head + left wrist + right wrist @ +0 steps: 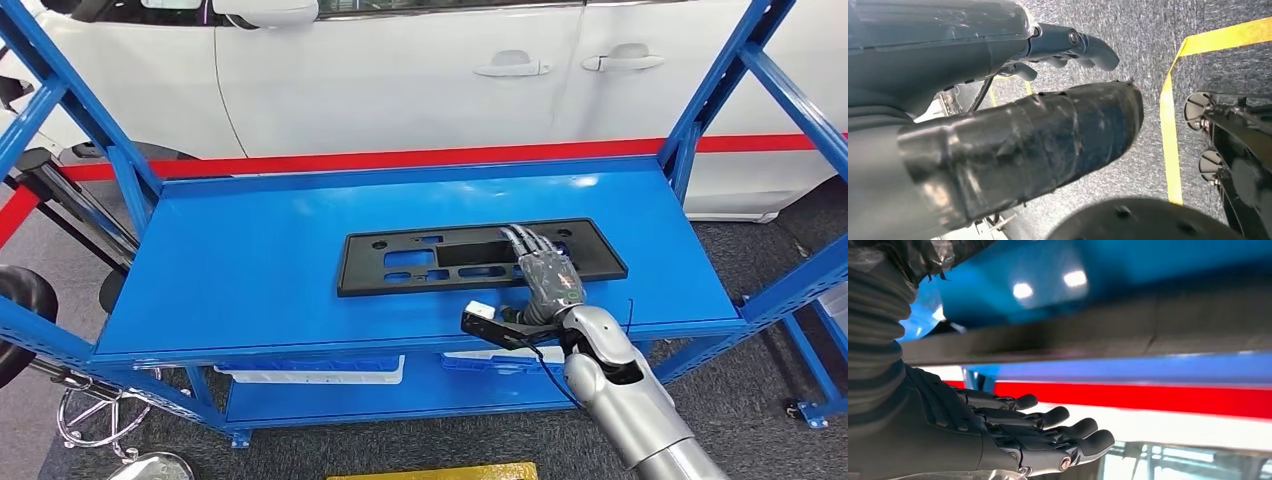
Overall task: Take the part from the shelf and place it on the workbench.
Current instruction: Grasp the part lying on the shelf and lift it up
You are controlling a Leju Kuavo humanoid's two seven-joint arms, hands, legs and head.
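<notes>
Right hand [548, 276], silver arm, reaches over front edge of blue metal shelf [250, 270]; fingers [1058, 416] extended, slightly apart, holding nothing. Under fingertips: flat black plastic rectangular part with cutouts [420, 262], lying on shelf. Beyond: white car [400, 70]. Left hand [1073, 47] hangs over grey floor [1148, 45], fingers loosely curled, holding nothing.

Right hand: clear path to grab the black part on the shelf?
Probably yes. The right hand is already over the black part on the blue shelf, fingers extended, and nothing stands between them. A closed grip is not visible yet.
</notes>
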